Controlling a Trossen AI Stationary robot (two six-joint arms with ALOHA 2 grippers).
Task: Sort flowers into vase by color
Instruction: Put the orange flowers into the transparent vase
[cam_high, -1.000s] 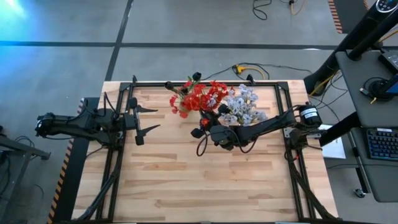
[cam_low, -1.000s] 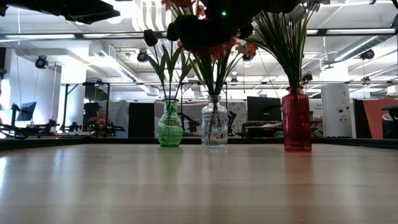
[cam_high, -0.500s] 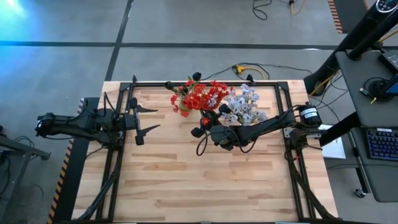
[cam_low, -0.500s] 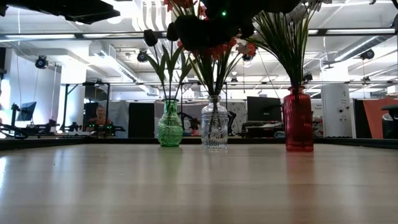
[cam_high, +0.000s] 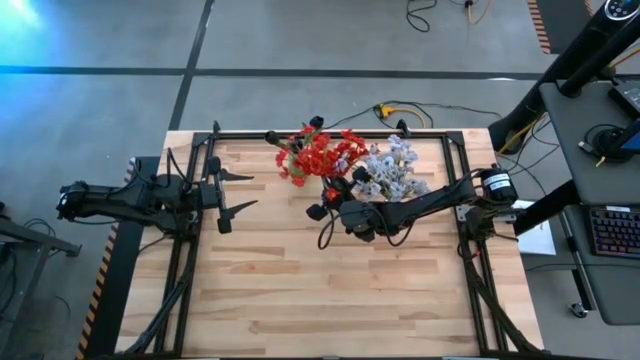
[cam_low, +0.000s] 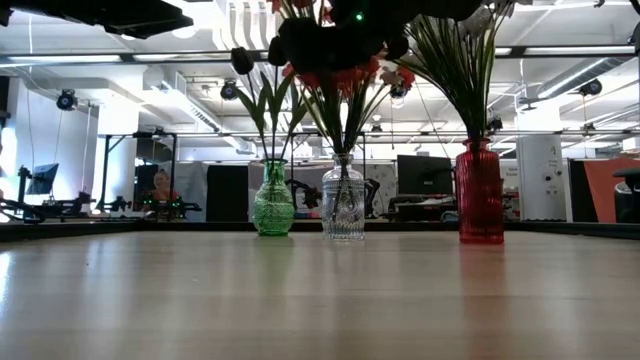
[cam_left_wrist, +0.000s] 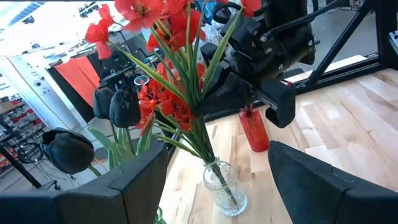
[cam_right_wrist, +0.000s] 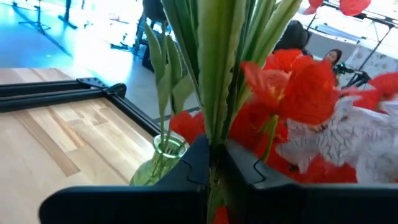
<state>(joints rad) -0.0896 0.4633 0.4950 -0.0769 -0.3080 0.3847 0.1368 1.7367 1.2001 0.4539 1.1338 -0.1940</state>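
right gripper (cam_right_wrist: 214, 171) was clamped on a bunch of green stems with red blossoms (cam_high: 318, 158) standing in the clear ribbed glass vase (cam_low: 343, 198), arm stretched high above the wooden table (cam_high: 300, 290). left gripper (cam_high: 238, 191) waited apart, fingers spread.

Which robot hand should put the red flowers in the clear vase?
The right hand: it is shut on the red flowers' stems above the clear vase. The left hand waits open at the table's left side.
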